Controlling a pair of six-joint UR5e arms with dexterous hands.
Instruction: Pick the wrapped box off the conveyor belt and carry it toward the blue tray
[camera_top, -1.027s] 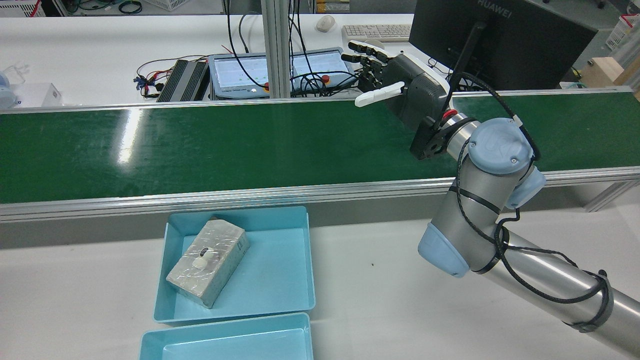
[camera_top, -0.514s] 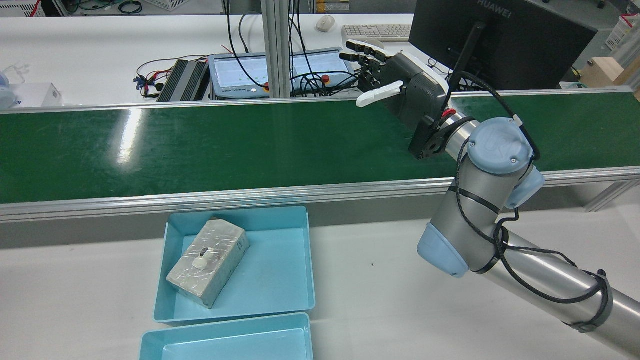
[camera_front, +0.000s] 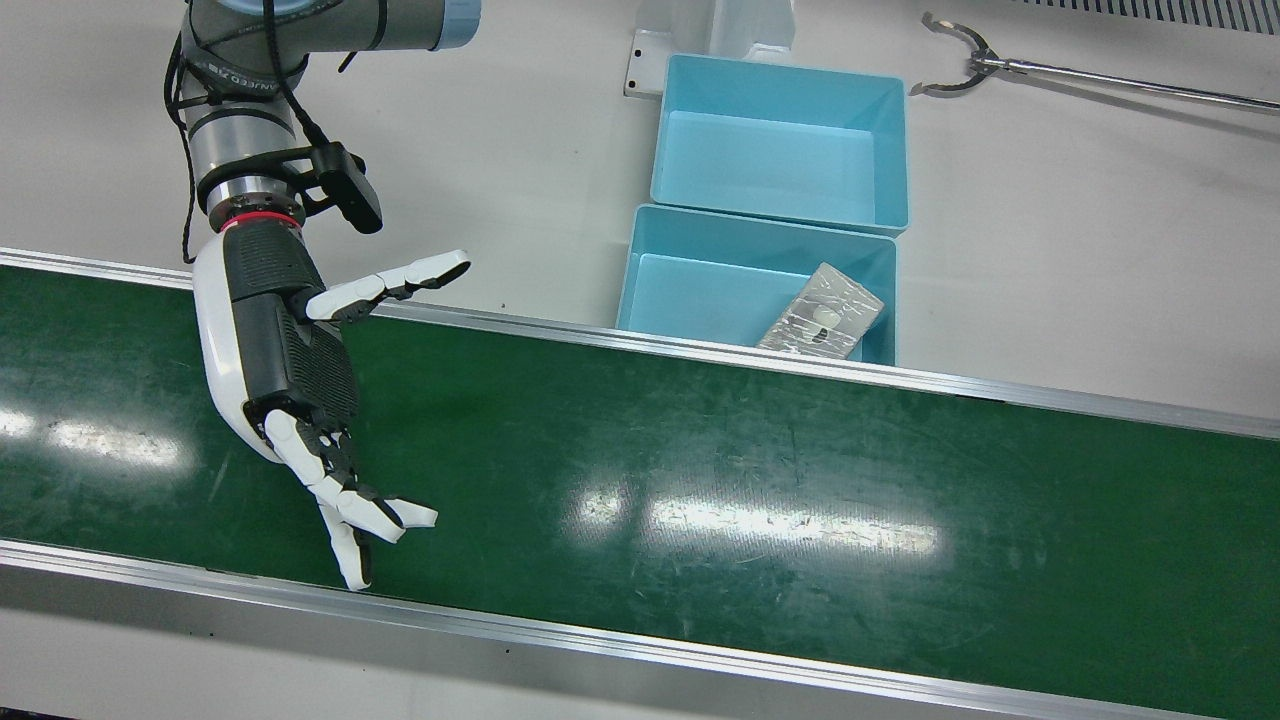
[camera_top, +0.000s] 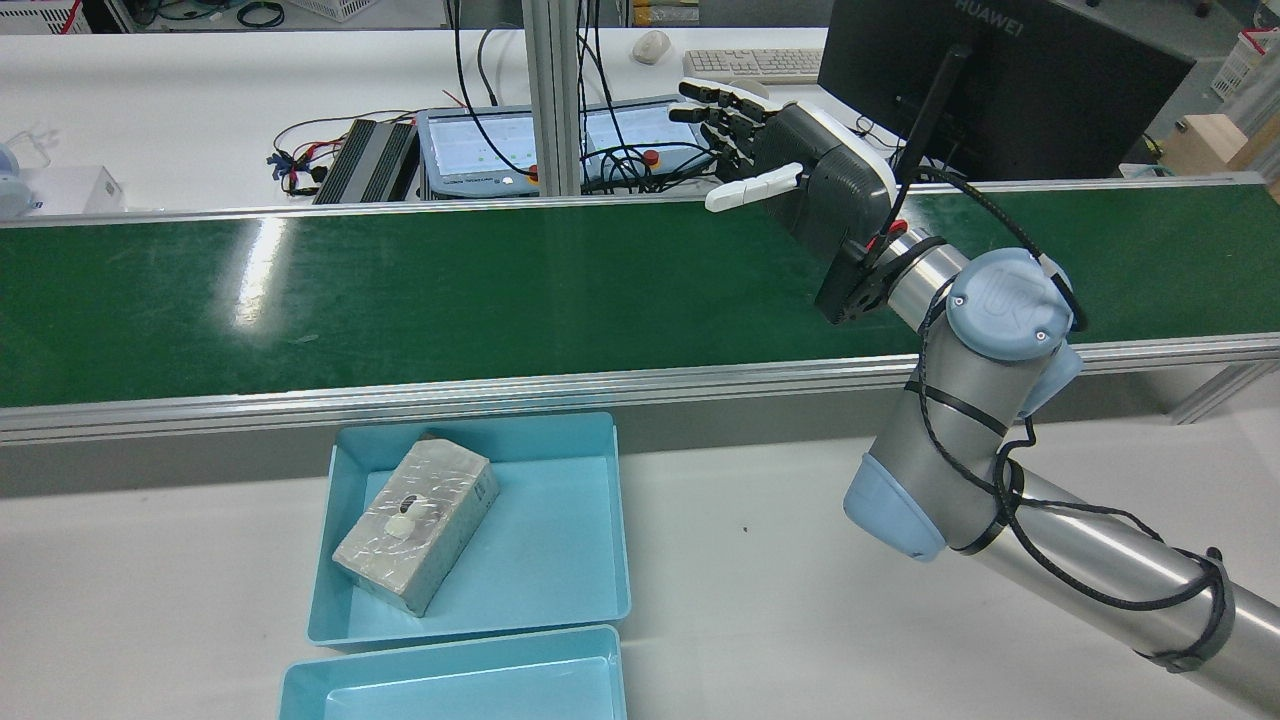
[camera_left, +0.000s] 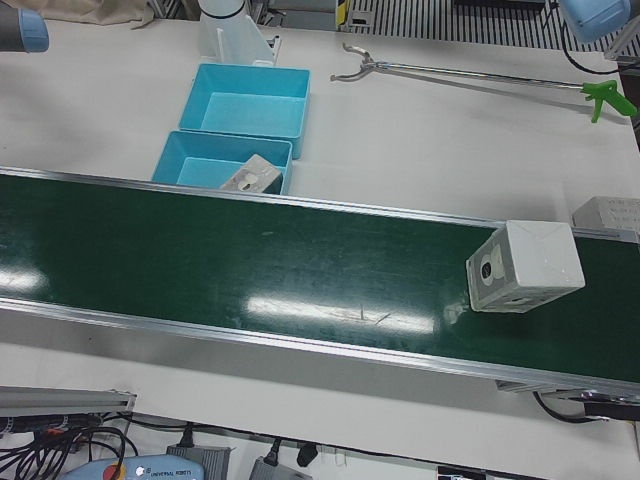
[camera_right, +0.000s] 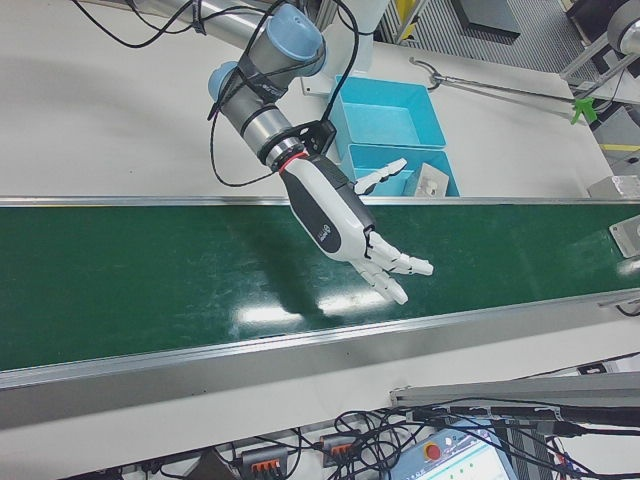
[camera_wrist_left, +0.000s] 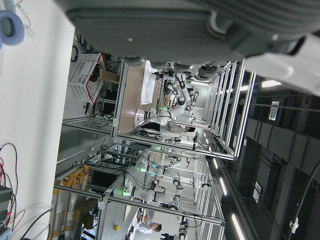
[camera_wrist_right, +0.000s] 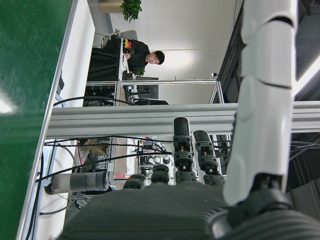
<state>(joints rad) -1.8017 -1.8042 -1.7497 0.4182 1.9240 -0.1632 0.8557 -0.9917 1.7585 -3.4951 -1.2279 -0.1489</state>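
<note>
A silver wrapped box (camera_top: 415, 525) lies inside the nearer blue tray (camera_top: 560, 540), tilted against its left wall; it also shows in the front view (camera_front: 822, 318). A white wrapped box (camera_left: 525, 268) sits on the green conveyor belt (camera_left: 250, 260) at the far right of the left-front view. My right hand (camera_top: 800, 170) hovers above the belt, open and empty, with its fingers spread (camera_front: 335, 500); it is far from both boxes. My left hand shows only as a grey palm edge (camera_wrist_left: 165, 25) in its own view.
A second, empty blue tray (camera_front: 780, 150) stands beside the first. A long grabber tool (camera_front: 1000, 65) lies on the white table. A monitor (camera_top: 1000, 80), a teach pendant (camera_top: 500, 140) and cables stand beyond the belt's far rail.
My right hand has drifted a little up and to the left in the rear view, and its wrist and elbow shifted slightly. The silver box and trays have not moved.
</note>
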